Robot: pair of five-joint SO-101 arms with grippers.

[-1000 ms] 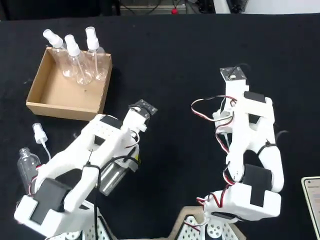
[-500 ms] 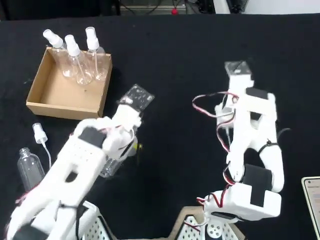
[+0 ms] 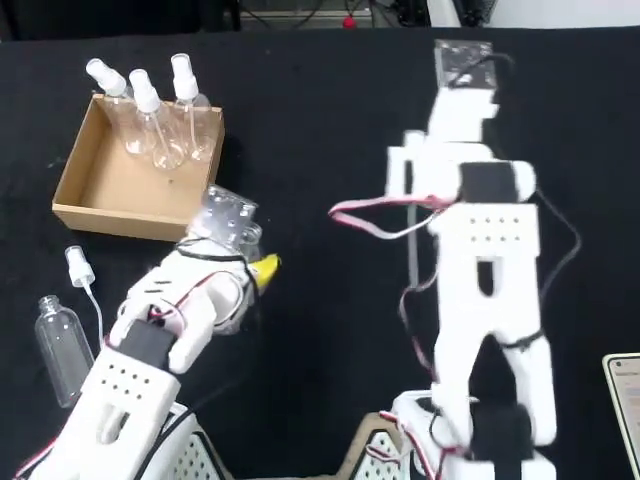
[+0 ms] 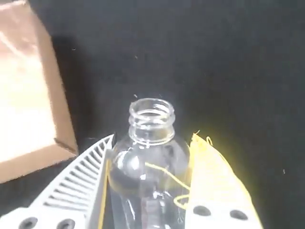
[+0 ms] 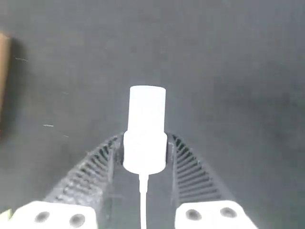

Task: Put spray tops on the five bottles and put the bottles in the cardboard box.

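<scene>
The left gripper (image 4: 153, 139) is clamped on a clear, round-shouldered plastic bottle (image 4: 151, 160) that has no top. A white ribbed finger (image 4: 90, 171) presses one shoulder and a smooth yellow finger (image 4: 209, 176) presses the other. The open, threaded neck sticks out past both fingertips. Loose yellow threads lie across the bottle's glossy wall. In the left wrist view this held bottle is just beside a corner of the shallow brown cardboard box (image 4: 59, 109), not touching it. In the high view the left arm (image 3: 150, 340) ends close to the box's near wall (image 3: 125, 220), by its right-hand corner.

The right gripper (image 5: 144, 143) is closed on a white plastic spray top (image 5: 145, 126). Its two ribbed fingers (image 5: 190, 176) grip the wider round collar. The narrower cylindrical head juts out beyond the fingertips, and the thin white dip tube (image 5: 142, 200) runs back between the fingers. In the high view the right arm (image 3: 485, 300) stands well apart from the box, off to its right, over the matt black table cover (image 3: 320, 110).

Inside the box, against its far wall, three clear bottles with white spray tops (image 3: 160, 125) lean side by side, their heads rising above the rim.

Outside the box, near its near left corner, another clear bottle without a top (image 3: 58, 345) rests on the black cover. I cannot tell whether it is upright or lying. A loose white spray top with a thin dip tube (image 3: 80, 268) lies between that bottle and the box.
</scene>
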